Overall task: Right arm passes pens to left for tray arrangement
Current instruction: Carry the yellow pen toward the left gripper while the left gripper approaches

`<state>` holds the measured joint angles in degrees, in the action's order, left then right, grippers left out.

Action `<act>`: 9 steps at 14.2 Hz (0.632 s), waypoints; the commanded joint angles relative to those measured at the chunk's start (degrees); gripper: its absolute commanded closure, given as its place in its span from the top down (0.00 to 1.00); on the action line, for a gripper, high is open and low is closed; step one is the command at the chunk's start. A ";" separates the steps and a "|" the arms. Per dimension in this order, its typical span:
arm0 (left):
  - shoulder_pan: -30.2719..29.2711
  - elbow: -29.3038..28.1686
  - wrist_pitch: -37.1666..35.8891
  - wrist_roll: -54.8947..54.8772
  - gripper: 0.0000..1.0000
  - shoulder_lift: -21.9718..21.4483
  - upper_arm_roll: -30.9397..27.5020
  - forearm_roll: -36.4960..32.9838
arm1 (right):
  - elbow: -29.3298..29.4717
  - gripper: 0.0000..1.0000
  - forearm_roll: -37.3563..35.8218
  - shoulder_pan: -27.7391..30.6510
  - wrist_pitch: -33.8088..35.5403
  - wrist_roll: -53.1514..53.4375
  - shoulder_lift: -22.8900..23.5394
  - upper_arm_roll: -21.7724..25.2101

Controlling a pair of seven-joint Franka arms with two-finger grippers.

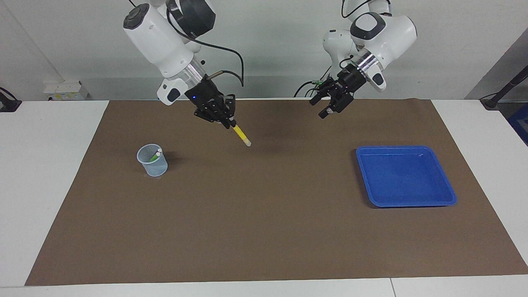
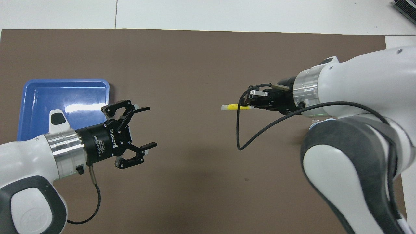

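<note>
My right gripper [image 1: 229, 123] [image 2: 253, 103] is shut on the yellow pen [image 1: 241, 135] [image 2: 234, 106] and holds it in the air over the middle of the brown mat. The pen slants down with its pale end pointing toward the left arm's end of the table. A green pen [image 1: 154, 157] stands in the pale mesh cup [image 1: 152, 160]. My left gripper [image 1: 325, 109] [image 2: 148, 126] hangs open and holds nothing, in the air over the mat, its fingers pointing at the yellow pen with a gap between them. The blue tray [image 1: 406, 177] [image 2: 65, 81] is bare.
A brown mat [image 1: 264, 231] covers most of the white table. The mesh cup sits toward the right arm's end and the tray toward the left arm's end. In the overhead view the right arm's bulk hides the cup.
</note>
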<state>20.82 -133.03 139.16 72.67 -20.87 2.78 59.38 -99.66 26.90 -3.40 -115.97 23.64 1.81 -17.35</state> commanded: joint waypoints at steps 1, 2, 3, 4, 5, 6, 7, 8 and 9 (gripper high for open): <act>5.62 -0.13 8.11 4.66 1.00 1.27 -0.50 1.35 | -3.08 0.00 2.80 -3.43 -7.48 8.06 -0.68 -1.46; 7.55 -0.22 10.84 5.90 1.00 1.45 -0.50 2.31 | -3.17 0.00 2.98 -5.11 -9.08 9.30 -0.41 -1.46; 8.88 -0.22 13.22 7.04 1.00 1.80 -0.50 3.28 | -3.17 0.00 2.98 -6.51 -9.62 9.49 0.03 -1.46; 9.67 -0.22 14.46 7.05 1.00 2.06 -0.50 4.42 | -3.17 0.00 3.07 -7.31 -9.71 9.49 0.12 -1.46; 10.20 -0.22 14.65 7.05 1.00 2.15 -0.50 6.00 | -3.26 0.00 3.16 -8.10 -9.71 9.67 0.12 -1.46; 10.29 -0.22 14.73 6.96 0.99 2.32 -0.50 7.06 | -3.26 0.00 3.16 -8.20 -9.36 9.58 0.12 -1.55; 10.38 -0.13 14.65 6.96 0.98 2.41 -0.50 7.15 | -3.35 0.00 3.16 -8.20 -9.27 9.67 0.03 -1.55; 10.64 -0.13 14.47 6.96 0.98 2.41 -0.50 7.24 | -3.35 0.00 3.16 -8.20 -9.18 9.67 -0.06 -1.55; 10.65 -0.22 14.30 7.05 0.98 2.41 -0.50 7.33 | -3.35 0.00 3.16 -8.20 -9.18 9.58 -0.06 -1.46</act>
<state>30.05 -133.08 152.47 79.06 -18.54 2.97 65.47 -102.45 28.22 -12.00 -124.78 33.34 2.05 -18.78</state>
